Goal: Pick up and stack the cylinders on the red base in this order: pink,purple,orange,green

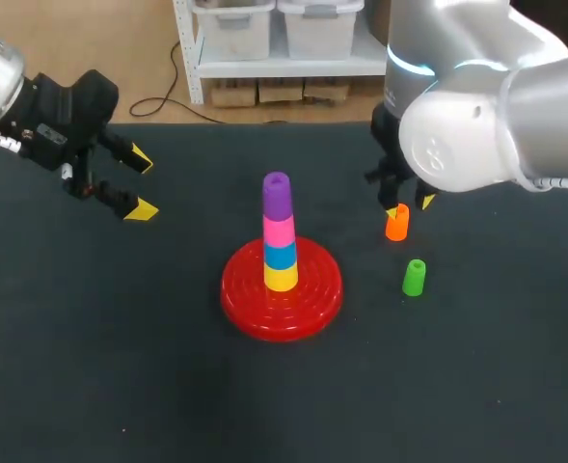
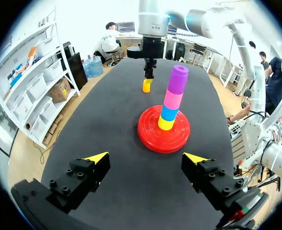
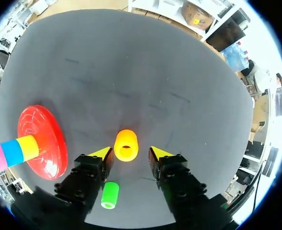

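Left gripper (image 1: 141, 183): hangs above the tabletop (image 1: 120, 367) at the left, well apart from the stack. Fingers apart, nothing between them.

Centre: red base (image 1: 312, 299) carries a tower, bottom to top yellow, blue, pink cylinder (image 1: 279, 231), purple cylinder (image 1: 277, 193). Pink and purple are placed, so orange is the step in hand.

Right of the base: orange cylinder (image 1: 396, 225) stands on the tabletop with the right gripper (image 1: 409, 205) directly over it. In the right wrist view the fingers are apart and straddle the cylinder, one on each side. I see a sliver of gap on both sides, so no clamp yet. The cylinder shows its open end straight up at the wrist camera: upright, long axis vertical, in line with the approach.

Next move, by my reading: close the fingers on the orange cylinder, lift it, carry it left over the purple top and lower it with the axis kept vertical.

Furthest right: green cylinder (image 1: 414, 277), upright, near the orange one, untouched.
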